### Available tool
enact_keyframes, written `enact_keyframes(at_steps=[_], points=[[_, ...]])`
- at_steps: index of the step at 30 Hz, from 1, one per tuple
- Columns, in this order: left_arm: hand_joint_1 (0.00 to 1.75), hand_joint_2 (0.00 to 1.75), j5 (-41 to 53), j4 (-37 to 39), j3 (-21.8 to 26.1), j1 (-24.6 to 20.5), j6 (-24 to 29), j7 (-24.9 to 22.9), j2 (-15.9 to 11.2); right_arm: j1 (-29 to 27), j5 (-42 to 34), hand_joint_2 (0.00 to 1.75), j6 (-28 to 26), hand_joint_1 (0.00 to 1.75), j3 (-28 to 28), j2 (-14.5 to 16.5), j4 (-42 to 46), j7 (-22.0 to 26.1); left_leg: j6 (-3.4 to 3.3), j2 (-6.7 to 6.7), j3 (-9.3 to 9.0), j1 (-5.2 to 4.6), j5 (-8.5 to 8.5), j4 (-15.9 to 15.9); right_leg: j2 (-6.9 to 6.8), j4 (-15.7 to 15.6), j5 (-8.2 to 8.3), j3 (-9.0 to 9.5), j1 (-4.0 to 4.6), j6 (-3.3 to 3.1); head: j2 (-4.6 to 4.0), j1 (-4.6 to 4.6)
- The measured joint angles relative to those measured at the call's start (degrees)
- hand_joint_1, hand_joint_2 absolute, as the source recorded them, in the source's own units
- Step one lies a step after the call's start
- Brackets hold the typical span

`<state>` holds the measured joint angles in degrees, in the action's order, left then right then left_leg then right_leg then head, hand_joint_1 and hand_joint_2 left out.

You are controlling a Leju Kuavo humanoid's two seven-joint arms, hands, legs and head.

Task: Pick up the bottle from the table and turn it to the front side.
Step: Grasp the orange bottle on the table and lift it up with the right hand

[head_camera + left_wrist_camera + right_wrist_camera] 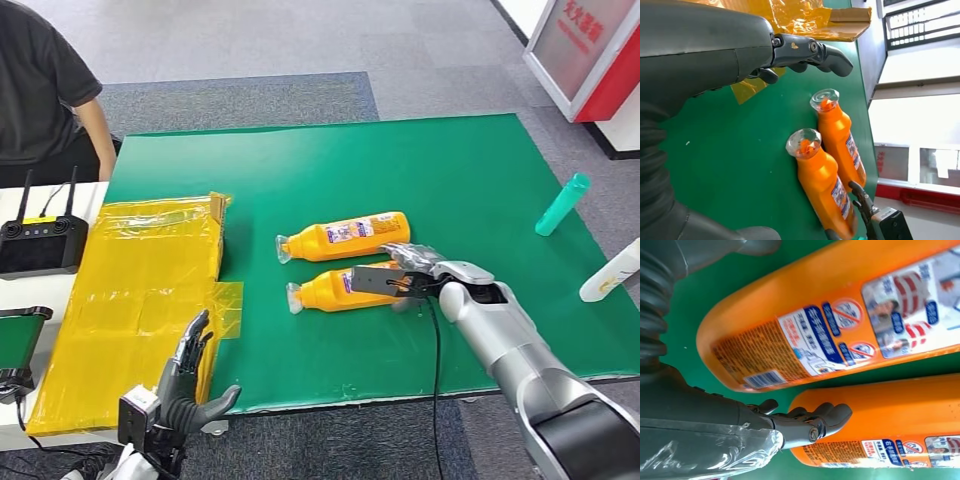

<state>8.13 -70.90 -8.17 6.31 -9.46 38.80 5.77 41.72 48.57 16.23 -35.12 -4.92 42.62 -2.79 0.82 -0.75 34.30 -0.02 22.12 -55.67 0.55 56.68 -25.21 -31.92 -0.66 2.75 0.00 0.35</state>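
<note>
Two orange bottles lie side by side on the green mat, clear caps pointing left. The far bottle shows a printed label. My right hand is at the base end of the near bottle. Its fingers are only slightly curled and lie over that end, while the bottle still rests on the mat. My left hand hovers at the table's front edge, fingers apart and holding nothing.
A yellow plastic-wrapped package covers the table's left side. A teal bottle and a white bottle stand at the right edge. A person sits at the far left, behind a black controller.
</note>
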Motion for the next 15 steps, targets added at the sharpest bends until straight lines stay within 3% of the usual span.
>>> enact_keyframes(at_steps=[15], points=[[0.0,1.75,0.19,0.0,-0.02,-0.06,-0.01,0.0,-0.28,-0.49,-1.94,1.75,-0.74,0.0,-1.43,-0.15,-0.84,-1.06,0.0,0.0,0.0,0.0,0.0,0.0,0.0,0.0,0.0,-0.02,0.0,0.0,0.0,0.0]])
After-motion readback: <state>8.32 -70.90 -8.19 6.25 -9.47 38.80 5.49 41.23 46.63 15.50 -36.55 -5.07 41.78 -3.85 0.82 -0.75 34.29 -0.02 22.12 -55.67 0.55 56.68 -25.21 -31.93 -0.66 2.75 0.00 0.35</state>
